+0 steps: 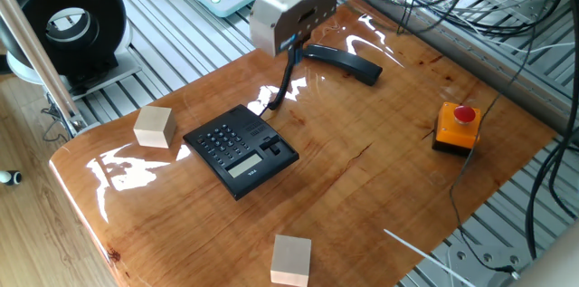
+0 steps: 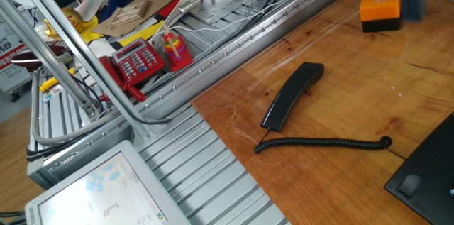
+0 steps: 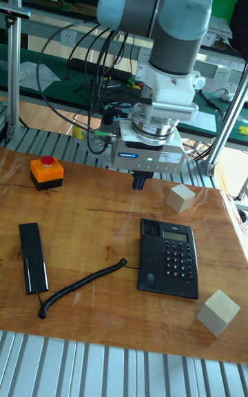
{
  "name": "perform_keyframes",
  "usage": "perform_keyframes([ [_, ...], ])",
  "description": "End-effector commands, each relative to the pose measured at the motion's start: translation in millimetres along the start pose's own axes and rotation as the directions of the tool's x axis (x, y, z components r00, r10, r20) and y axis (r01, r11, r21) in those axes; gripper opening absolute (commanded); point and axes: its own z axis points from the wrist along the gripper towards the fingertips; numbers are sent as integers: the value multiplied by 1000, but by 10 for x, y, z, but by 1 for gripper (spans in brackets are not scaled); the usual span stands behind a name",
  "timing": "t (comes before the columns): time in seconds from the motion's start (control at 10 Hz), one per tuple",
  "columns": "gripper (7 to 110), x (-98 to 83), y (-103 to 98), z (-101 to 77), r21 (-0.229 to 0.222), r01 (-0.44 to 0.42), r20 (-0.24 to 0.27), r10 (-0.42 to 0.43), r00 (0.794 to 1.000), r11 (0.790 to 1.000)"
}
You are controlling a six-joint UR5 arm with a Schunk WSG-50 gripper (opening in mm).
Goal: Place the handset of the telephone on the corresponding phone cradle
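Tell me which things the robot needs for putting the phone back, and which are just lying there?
Needed:
handset
cradle
gripper

Just lying there:
orange box
wooden cube by the keypad
wooden cube at the table edge
red phone off the table

One fixed view high, oblique; other close, low; tall frontal; all share handset (image 2: pixel 292 95).

The robot is a thick grey-and-silver jointed arm (image 3: pixel 162 7) with rounded light-blue joint caps, black cables looping along it, ending in a boxy silver wrist block (image 3: pixel 148 151) bearing a blue label and small green light.
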Motion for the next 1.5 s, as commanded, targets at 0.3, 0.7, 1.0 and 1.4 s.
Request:
perform_keyframes([
  [0.3,7,-57,-110,-74,-11,-5,6,5,1000,1000],
  [0.7,7,-20,-42,-36,-4,-12,0,12,1000,1000],
  [1.0,7,-59,23,-37,-31,-59,13,60,998,998],
  [1.4,7,-109,-86,-37,11,-80,36,79,996,997],
])
